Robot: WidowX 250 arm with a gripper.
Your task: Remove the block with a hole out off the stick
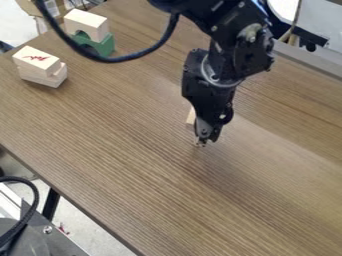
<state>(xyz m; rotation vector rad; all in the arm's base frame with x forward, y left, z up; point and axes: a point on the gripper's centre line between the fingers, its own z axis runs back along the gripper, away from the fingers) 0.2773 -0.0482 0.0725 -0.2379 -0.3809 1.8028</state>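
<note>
Brown, wood-grained desk extends slantwise across the view, and its near edge goes down from the left side to the bottom. Near the middle is a pale wooden piece, which is mostly hidden behind the black end effector. Its visible part is a narrow strip, longer from top to bottom than across, and its upper end leans a little to the right. The full long axis I cannot tell, and also not whether this piece is the block with the hole or the stick.

The strip comes out at the left side of the end effector, slightly above its tip. If they touch, I cannot tell. The end effector points downward; whether it is spread or pressed together, I cannot tell.

Between it and the near edge there is a wide stretch of wood grain. Well apart, towards the upper left, stand a pale block upon a green block, and nearby two stacked pale blocks.
</note>
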